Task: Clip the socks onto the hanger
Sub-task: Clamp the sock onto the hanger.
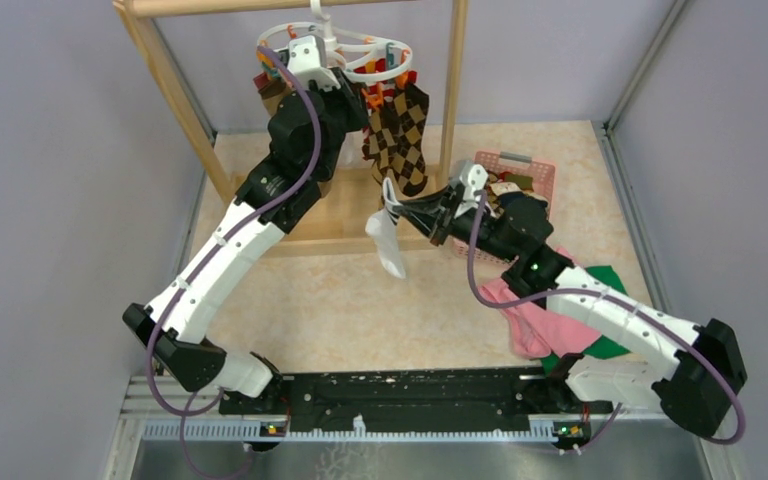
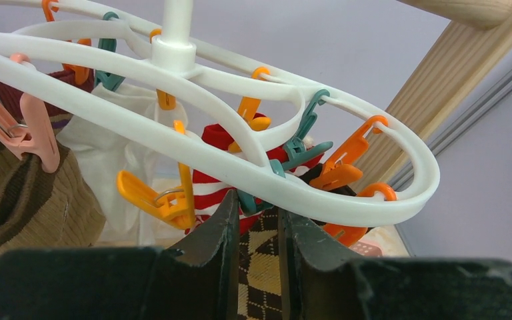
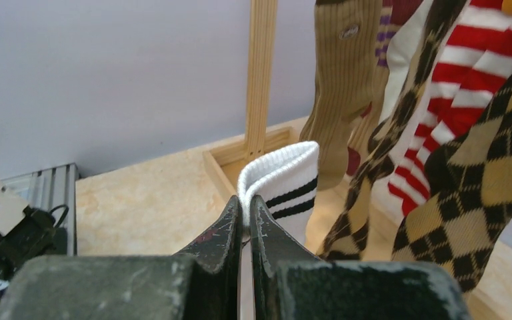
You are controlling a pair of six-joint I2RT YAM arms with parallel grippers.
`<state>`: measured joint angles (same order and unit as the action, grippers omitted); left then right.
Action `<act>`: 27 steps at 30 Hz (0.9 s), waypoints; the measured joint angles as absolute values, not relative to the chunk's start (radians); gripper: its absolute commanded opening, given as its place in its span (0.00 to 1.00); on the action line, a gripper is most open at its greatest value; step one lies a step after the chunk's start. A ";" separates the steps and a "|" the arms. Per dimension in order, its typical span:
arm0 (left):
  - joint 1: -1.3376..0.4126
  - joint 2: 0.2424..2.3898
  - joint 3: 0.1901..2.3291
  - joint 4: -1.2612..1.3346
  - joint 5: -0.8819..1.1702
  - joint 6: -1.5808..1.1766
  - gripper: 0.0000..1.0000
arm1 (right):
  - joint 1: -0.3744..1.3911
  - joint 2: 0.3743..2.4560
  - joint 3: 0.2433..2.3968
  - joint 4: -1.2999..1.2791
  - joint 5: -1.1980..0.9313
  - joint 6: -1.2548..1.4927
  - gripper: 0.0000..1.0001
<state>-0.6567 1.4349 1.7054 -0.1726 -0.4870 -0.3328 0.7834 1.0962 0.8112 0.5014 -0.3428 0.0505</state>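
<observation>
Hanger [image 2: 347,207]: a white plastic oval ring. It hangs by its hook from the top bar of the wooden rack [image 1: 453,90], at the far side of the worktop [image 1: 340,300]. I see orange, teal and pink clips dangling all around it.

Socks on the hanger: a brown-and-tan argyle sock [image 1: 400,135] hangs from the right part of the ring. In my right wrist view a red-white striped sock [image 3: 467,87] and a tan sock [image 3: 343,80] hang just beside it.

White sock [image 1: 390,245]: it has two black bands near the cuff and is not on the hanger. It dangles in the air in front of the rack, below and near the argyle sock, with its toe pointing down over the worktop.

Right tool [image 3: 245,208]: the fingers are pressed together, pinching the folded cuff of the white sock.

Left tool [image 2: 257,212]: it is raised right under the ring, with the fingertips just below the rim. The jaws stand a narrow way apart. A teal clip [image 2: 248,200] sits at the tips, and the argyle pattern shows in the gap behind. I cannot tell whether the jaws are squeezing the clip.

Basket [image 1: 515,157]: pink, on the worktop to the right of the rack's base. It holds fabric items I cannot make out.

Cloths: a pink cloth [image 1: 525,325] and a green cloth [image 1: 603,273] lie on the worktop beneath my right arm.
</observation>
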 measured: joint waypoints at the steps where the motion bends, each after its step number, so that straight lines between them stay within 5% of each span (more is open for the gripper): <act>1: -0.657 1.435 1.705 -0.172 -0.487 -0.332 0.20 | 0.783 1.123 0.842 0.501 -0.345 0.045 0.00; 27: -0.656 1.428 1.705 -0.173 -0.483 -0.314 0.20 | 0.756 1.516 1.269 0.553 -0.319 0.027 0.00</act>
